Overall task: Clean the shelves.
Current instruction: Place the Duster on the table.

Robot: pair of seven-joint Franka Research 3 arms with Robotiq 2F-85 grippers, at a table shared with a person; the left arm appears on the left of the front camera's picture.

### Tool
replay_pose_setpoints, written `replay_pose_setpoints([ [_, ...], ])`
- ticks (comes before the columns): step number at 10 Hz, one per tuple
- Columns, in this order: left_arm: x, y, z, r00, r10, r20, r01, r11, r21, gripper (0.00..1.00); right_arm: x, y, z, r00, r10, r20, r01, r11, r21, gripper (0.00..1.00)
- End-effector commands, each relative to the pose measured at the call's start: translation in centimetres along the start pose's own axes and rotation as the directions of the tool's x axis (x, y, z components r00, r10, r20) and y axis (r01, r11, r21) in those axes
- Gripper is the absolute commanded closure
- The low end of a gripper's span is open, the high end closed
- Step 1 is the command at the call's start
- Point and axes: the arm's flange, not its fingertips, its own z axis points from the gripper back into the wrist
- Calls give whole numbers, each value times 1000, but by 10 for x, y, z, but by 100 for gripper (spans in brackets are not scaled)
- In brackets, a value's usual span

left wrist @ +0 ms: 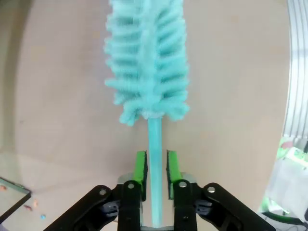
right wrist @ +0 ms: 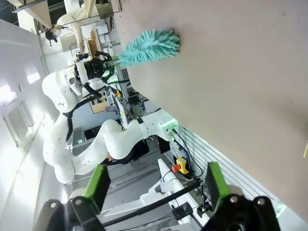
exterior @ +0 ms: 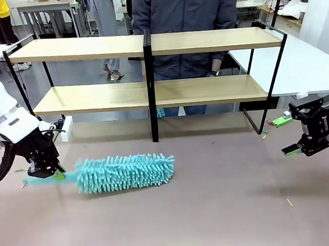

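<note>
**Hidden and cut-off parts**

The duster (left wrist: 147, 72) head runs past the left wrist view's top edge. The person (exterior: 184, 7) is cut at the front view's top, legs hidden behind the shelves (exterior: 151, 93). Small table specks (exterior: 289, 202) are unidentifiable.

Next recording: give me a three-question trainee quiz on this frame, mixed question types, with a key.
1. True or false: the left gripper has its pads on either side of the teal duster's handle.
2. The duster's fluffy head lies: A) on the upper shelf board, B) on the table, C) in the person's hand.
3. Fill in: the right gripper's jaws are ____.

Key: 1 true; 2 B, in front of the shelves; 3 open, holding nothing.
</note>
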Motion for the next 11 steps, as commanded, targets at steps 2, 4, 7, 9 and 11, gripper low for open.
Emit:
replay_pose_setpoints([
  [2,-31,-10,56,968,87,236,-82,996,-29,0,-11,5,11,999,31,16,-31,999,41,0],
  [4,-54,-36,95,806,354,474,-188,913,-362,0,-38,28,35,998,22,56,-33,982,188,0],
  [7,-71,-2,115,212,849,485,-122,515,-848,0,-78,70,67,987,35,160,-86,944,319,0],
  [9,-119,25,121,-66,953,294,-152,282,-947,0,-83,75,73,968,94,233,-163,940,301,0],
  [11,-204,8,148,-294,896,333,-51,334,-941,0,-80,68,78,963,113,245,-179,947,268,0],
])
